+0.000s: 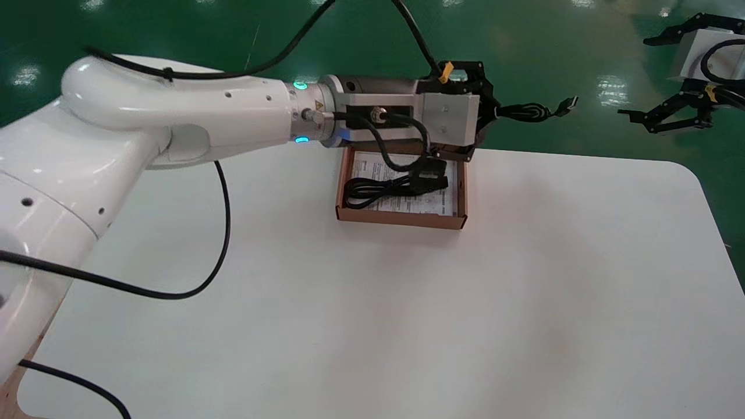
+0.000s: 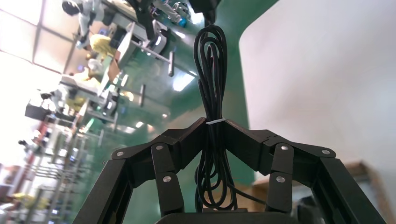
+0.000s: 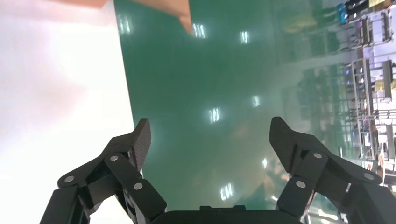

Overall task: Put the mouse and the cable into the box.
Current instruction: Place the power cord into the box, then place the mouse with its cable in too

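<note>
1. Left claw (image 2: 215,129), upper centre of the head view: clenched on the cable (image 2: 210,70). It pinches the black bundle at its white tie. One loop sticks out past the fingertips, the other hangs back into the claw.
2. Risk: narrow pinch on a slick bundle. A jolt could let it slide or swing round.
3. Risk: the cable juts to the right of the claw. Its plug end (image 1: 567,103) shows against the green floor, clear of the box (image 1: 401,219). Let go here and it likely drops outside the box, perhaps past the table (image 1: 524,291) edge.
4. Risk: even over the box, the long loop could drape across the wall instead of lying inside.
5. Risk: a black corded item (image 1: 378,187) lies in the box on a printed leaflet (image 1: 407,205), filling much of the floor. The bundle may perch on top of it. Cannot tell whether it is the mouse.
6. Right claw (image 3: 211,135), upper right corner of the head view: released, empty, moving well off the table.
7. Count: claws two; cable bundle in hand one; box one; leaflet one; corded item in box one; table one.
</note>
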{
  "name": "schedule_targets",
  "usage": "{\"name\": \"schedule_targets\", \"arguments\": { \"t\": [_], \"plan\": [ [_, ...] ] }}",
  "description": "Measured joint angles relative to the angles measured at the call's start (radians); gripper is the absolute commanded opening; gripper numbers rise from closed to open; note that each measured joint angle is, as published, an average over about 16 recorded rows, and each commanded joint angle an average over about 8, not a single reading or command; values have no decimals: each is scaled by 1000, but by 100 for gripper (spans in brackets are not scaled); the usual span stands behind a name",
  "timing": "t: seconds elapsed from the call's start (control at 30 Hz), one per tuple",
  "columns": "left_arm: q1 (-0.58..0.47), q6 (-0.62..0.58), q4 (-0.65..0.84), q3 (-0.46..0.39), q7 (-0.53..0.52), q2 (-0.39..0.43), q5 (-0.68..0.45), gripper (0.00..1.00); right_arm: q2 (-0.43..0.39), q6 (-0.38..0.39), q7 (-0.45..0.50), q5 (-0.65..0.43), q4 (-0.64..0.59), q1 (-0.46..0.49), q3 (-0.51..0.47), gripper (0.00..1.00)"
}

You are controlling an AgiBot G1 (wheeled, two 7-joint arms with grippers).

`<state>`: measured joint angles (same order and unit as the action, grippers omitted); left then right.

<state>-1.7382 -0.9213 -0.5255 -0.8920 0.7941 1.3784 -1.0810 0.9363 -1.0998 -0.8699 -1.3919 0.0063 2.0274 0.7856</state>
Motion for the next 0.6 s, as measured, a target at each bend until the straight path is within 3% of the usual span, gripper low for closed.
{"name": "schedule_targets", "arguments": {
  "t": [0.33,0.6],
  "plan": [
    [43,103,-15,-187,-163,-8,120,0,-28,-21,-8,-10,-6,2,7,100],
    [26,140,8,-294,-191,-11,120,0,-45,-40,-13,-22,-2,16,15,100]
  ]
}}
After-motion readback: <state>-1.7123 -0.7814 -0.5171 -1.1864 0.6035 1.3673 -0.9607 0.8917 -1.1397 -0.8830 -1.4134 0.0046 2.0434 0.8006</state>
